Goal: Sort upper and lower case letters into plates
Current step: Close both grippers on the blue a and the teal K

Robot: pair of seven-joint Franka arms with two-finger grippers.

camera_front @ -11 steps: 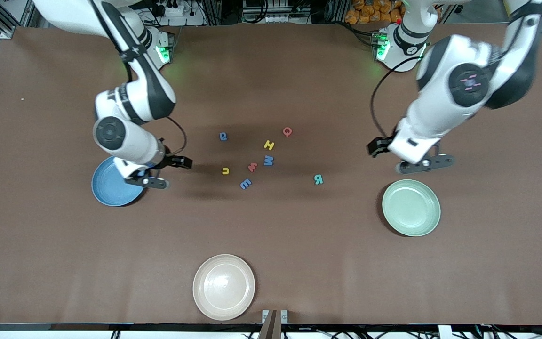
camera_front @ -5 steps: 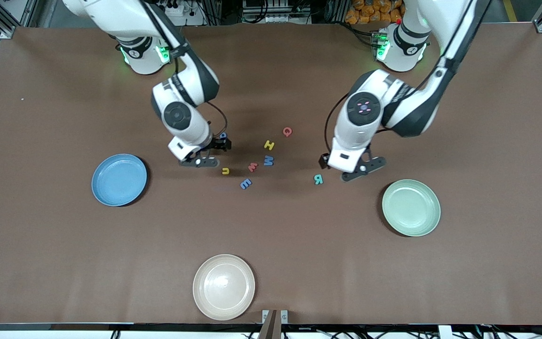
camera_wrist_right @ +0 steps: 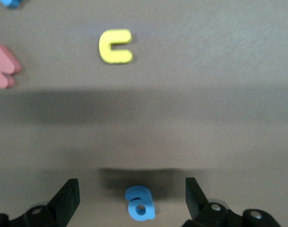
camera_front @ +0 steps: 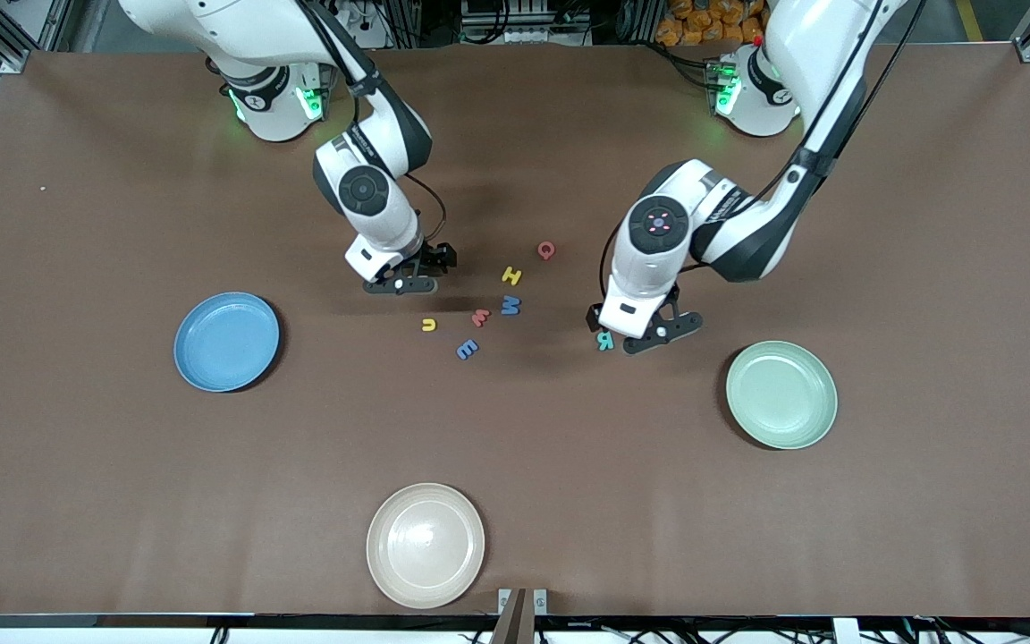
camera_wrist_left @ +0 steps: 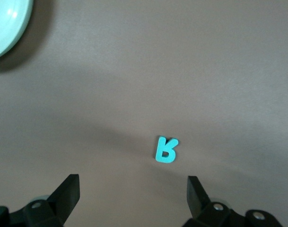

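Blue plate (camera_front: 226,341): on the table (camera_front: 104,501) toward the right arm's end, nothing in it.
Right claw (camera_front: 401,284): low over the blue lowercase a (camera_wrist_right: 140,204), fingers spread wide with the letter in the gap between them, not touching it; holds nothing.
Blue a: flat on the table under the right claw, hidden in the front view, plain in the right wrist view.
Cream plate (camera_front: 426,545): nearest the front camera, around the middle of the table, nothing in it.
Yellow u (camera_front: 428,325): on the table, nearer the front camera than the right claw.
Blue E (camera_front: 468,349): just beside the u, nearest the front camera of the cluster.
Red w (camera_front: 480,317): between the u and the blue M (camera_front: 510,305).
Yellow H (camera_front: 511,275): just farther from the front camera than the M.
Red Q (camera_front: 546,249): farthest of the letters from the front camera.
Teal R (camera_front: 604,340): apart from the cluster, toward the left arm's end, flat on the table.
Left claw (camera_front: 654,335): low over the table just beside the R, fingers spread wide, holding nothing; in the left wrist view the R lies ahead of the gap.
Green plate (camera_front: 781,394): toward the left arm's end, nearer the front camera than the left claw, nothing in it.
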